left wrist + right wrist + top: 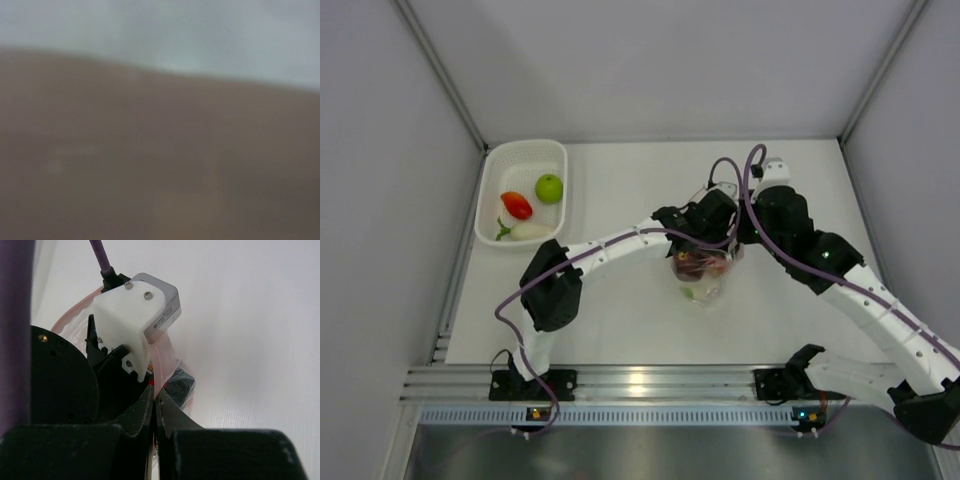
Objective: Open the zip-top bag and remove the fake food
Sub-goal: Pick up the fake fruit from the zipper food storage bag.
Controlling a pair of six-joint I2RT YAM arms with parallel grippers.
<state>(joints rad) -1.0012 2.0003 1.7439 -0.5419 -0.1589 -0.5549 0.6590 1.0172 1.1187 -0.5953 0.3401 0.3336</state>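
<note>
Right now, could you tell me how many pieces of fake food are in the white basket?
3: a green fruit at the far right, a red one mid-left, a white radish along the near edge. Others may hide in the bag.

Locate the basket (527,146) at the far-left corner of the table (620,330); three pieces of fake food (516,205) lie in it. The zip-top bag (705,275) is at mid-table, right of the basket, with more pieces inside, between the left arm (610,245) and right arm (860,285).

Your left wrist view is one brown-grey smear. Overhead's bright and even, glare on the silver aluminium rail (640,381).
</note>
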